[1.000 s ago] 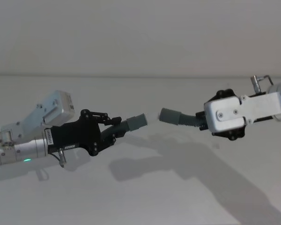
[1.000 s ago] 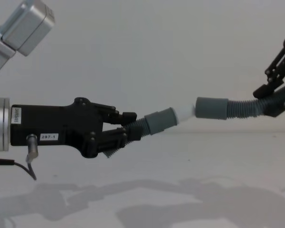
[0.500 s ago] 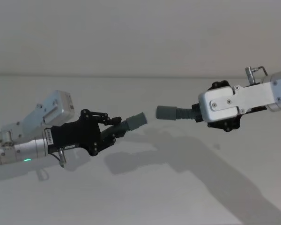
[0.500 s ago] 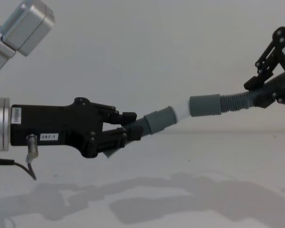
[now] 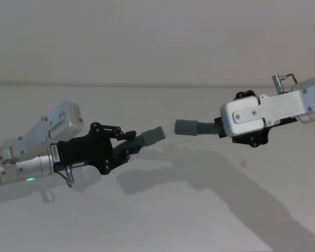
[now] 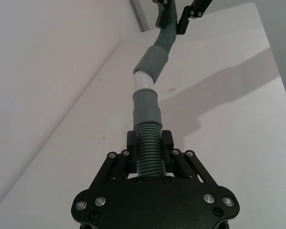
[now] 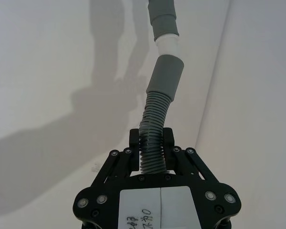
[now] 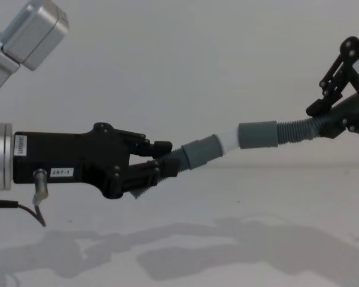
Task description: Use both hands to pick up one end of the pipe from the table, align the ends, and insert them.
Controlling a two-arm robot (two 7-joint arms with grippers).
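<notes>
My left gripper (image 5: 130, 145) is shut on the ribbed part of one grey pipe piece (image 8: 178, 160), held above the white table (image 5: 163, 220). Its grey cuff (image 8: 201, 152) ends in a narrow white tip (image 8: 228, 141). My right gripper (image 5: 224, 130) is shut on the other ribbed piece (image 8: 294, 130), whose wider grey cuff (image 8: 258, 134) meets that white tip at a slight angle. The left wrist view shows the cuff (image 6: 147, 106), tip (image 6: 143, 81) and the other cuff (image 6: 155, 58) in a bent line. How deep the tip sits I cannot tell.
A pale wall (image 5: 157, 42) rises behind the table's far edge. Shadows of both arms fall on the table surface (image 8: 227, 251) below the held pieces. Nothing else lies on the table.
My right gripper has risen and shifted left, bringing its wider cuff up against the white tip. The left gripper has held still.
</notes>
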